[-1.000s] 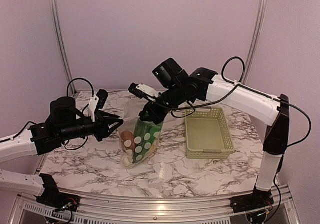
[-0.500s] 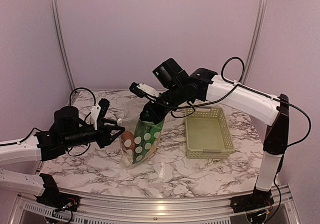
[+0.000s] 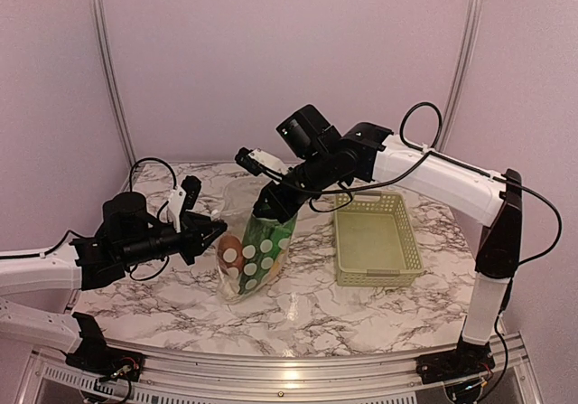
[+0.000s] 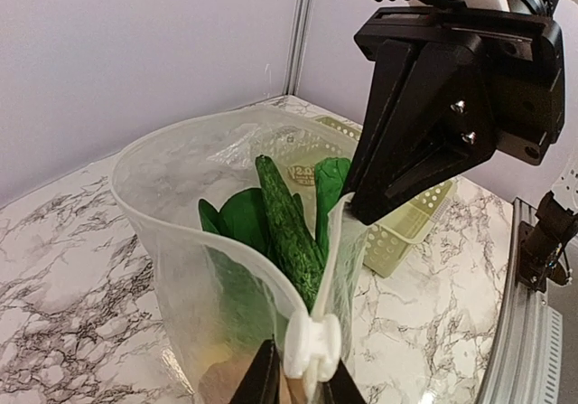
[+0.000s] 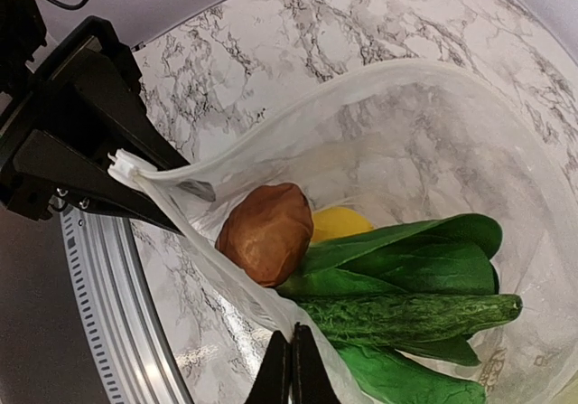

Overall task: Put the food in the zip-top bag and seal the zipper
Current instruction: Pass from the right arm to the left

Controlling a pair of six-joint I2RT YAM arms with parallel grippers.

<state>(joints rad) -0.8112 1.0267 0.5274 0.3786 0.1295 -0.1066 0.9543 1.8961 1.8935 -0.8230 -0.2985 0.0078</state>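
The zip-top bag point(image 3: 256, 258) stands upright at mid-table with its mouth open. The food lies inside: a cucumber point(image 5: 406, 318), bok choy point(image 5: 411, 255), a lemon point(image 5: 341, 223) and a brown round item point(image 5: 266, 232). My left gripper point(image 4: 302, 384) is closing on the white tab point(image 4: 312, 345) at the near end of the zipper point(image 4: 330, 264). My right gripper point(image 5: 291, 372) is shut on the near edge of the bag's mouth and holds it up. In the top view the left gripper point(image 3: 217, 230) is at the bag's left and the right gripper point(image 3: 263, 207) at its upper right.
A pale green slotted basket point(image 3: 408, 259) lies right of the bag, under the right arm. The marble table's metal rail point(image 3: 289, 381) runs along the near edge.
My left arm has come down a little beside the bag, and its jaws, wider half a second ago, have narrowed onto the white tab. The right arm and the bag have stayed put.
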